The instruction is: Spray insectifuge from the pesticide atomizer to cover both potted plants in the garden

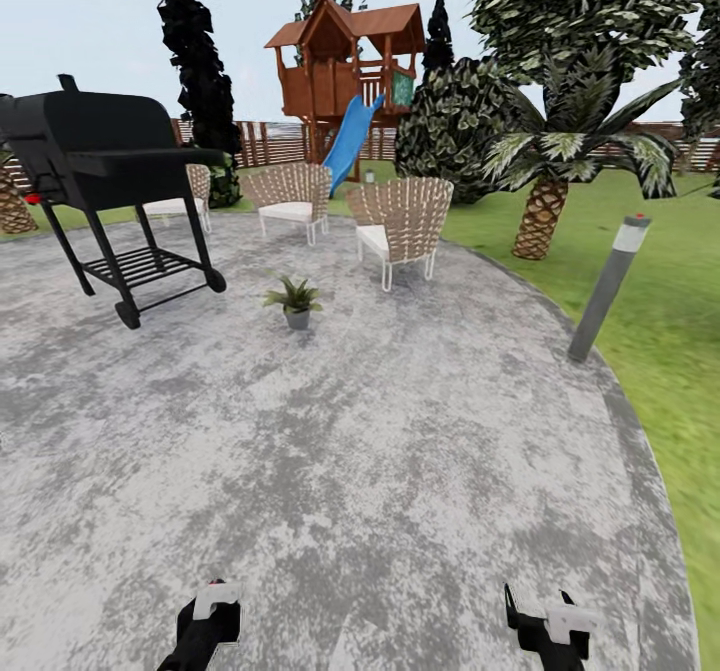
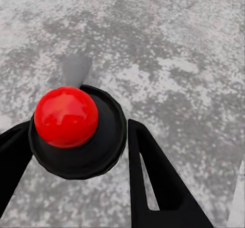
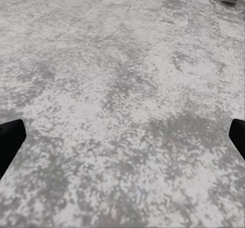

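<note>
Left pincer [image 2: 79, 128] closed on the pesticide atomizer [image 2: 76, 136], fingers snug against its sides. Right pincer [image 3: 125, 131] spread wide over bare paving, holding nothing. Round grey patio [image 1: 380, 471] underneath. Black grill [image 1: 100, 151] toward its left edge, wicker chairs [image 1: 400, 216] at the far side. One potted plant [image 1: 295, 301] standing on the paving between grill and nearest chair, well apart from both arms. Atomizer seen end-on: black round cap, red knob on top. Probably light, rigid and smooth-sided, so liable to twist. Best gripped on the body below the cap, knob left free. Body and label hidden beneath that cap. Arms cut off at the head view's lower edge.
</note>
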Controlling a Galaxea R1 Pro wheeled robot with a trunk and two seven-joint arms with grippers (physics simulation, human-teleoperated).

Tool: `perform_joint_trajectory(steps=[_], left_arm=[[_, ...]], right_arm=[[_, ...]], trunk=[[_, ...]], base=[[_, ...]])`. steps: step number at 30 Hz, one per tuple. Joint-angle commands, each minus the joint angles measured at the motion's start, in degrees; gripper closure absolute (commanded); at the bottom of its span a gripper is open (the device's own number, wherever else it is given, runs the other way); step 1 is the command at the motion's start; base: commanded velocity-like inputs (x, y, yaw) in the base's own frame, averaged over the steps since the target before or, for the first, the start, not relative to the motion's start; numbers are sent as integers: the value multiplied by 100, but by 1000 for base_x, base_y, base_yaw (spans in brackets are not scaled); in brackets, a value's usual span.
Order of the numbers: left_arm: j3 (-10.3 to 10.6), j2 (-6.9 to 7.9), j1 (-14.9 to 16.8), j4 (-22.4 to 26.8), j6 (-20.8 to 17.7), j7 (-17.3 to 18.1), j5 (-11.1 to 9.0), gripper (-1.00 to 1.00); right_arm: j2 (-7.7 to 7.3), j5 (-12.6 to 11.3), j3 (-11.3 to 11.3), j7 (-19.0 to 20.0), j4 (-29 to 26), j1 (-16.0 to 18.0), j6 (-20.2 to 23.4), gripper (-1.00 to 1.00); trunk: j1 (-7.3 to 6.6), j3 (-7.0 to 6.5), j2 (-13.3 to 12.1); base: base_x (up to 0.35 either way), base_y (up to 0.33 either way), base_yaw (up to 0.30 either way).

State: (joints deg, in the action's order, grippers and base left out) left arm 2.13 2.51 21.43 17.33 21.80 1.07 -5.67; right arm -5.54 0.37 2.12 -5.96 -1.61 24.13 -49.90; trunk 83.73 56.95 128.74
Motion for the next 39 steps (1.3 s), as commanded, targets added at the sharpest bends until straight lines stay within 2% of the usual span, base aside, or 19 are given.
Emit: perform_joint_trajectory(steps=[1, 20, 32, 39], left_arm=[[25, 1, 4, -4, 17, 7, -57, 100], [25, -2, 3, -10, 17, 7, -57, 100], [27, -5, 2, -10, 17, 7, -57, 100], [27, -4, 2, -10, 17, 7, -57, 100]], right_arm=[[0, 7, 16, -3, 4, 4, -19, -100], [0, 7, 16, -5, 7, 4, -19, -100], [0, 7, 16, -6, 7, 4, -19, -100], [0, 7, 16, -3, 8, 4, -19, -100]], trunk=[[1, 5, 2], [1, 5, 2], [1, 5, 2], [1, 5, 2]], base=[[169, 292, 0], [177, 287, -3], [199, 277, -148], [210, 264, -35]])
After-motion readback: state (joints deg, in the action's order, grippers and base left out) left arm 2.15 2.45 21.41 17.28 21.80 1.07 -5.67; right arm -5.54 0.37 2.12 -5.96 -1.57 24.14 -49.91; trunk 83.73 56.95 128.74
